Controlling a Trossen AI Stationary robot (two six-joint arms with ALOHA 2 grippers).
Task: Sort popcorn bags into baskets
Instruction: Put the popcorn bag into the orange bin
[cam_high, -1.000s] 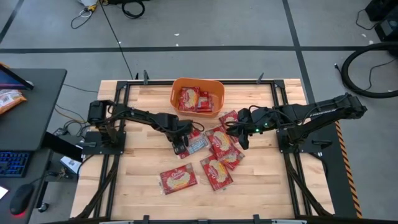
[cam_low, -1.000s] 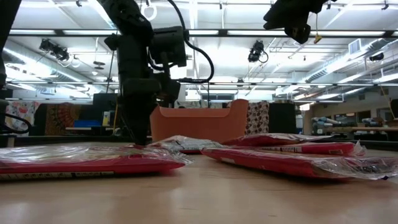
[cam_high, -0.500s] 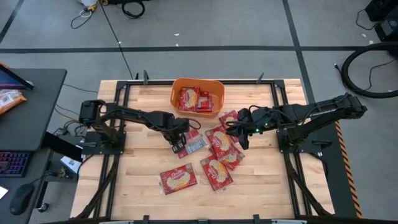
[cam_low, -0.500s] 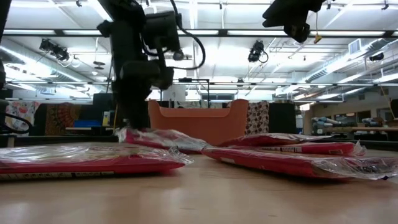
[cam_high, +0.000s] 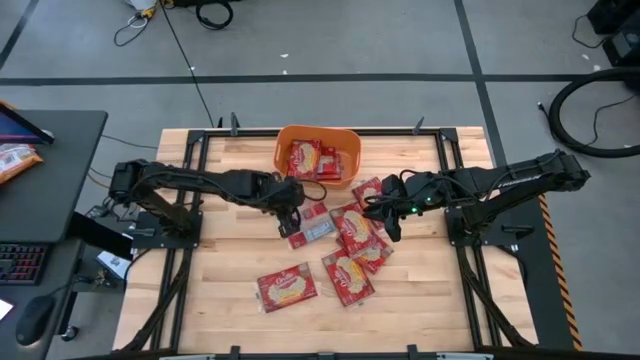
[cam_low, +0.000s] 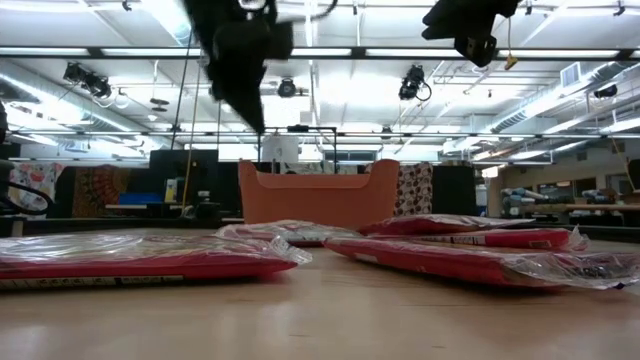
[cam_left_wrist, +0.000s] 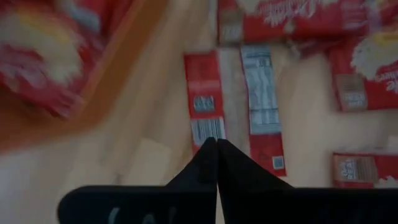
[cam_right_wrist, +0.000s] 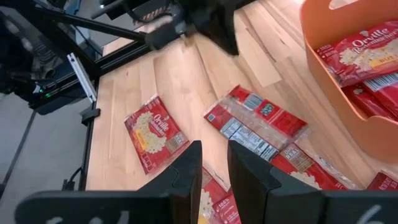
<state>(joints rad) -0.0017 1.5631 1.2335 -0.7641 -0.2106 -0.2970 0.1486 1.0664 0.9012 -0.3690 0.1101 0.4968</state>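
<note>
The pale wooden slatted table carries an orange plastic tub-like basket with rounded corners at its far edge, and inside it lie at least two small flat red popcorn packets with cream-yellow pictures. The left gripper hangs above the boards just in front of the basket, its two dark fingers pressed tightly together with nothing between them — the left wrist view shows them meeting at a point over the wood. Right beneath and beside it lies a red packet turned back side up, its white label panels and barcode showing, flat on the table and apart from the fingers. In the low view that gripper hangs well clear of the tabletop, above the packets. The right gripper hovers over the cluster of red packets near the table's middle, to the basket's front right; its fingers stand a little apart and hold nothing. Several packets overlap there, one reaching close to the basket's front corner. Two more lie nearer the front edge — a single packet face up on the left side, and another just beside it, tilted. Off the table to the left stands a dark desk with an orange snack bag on it.
</note>
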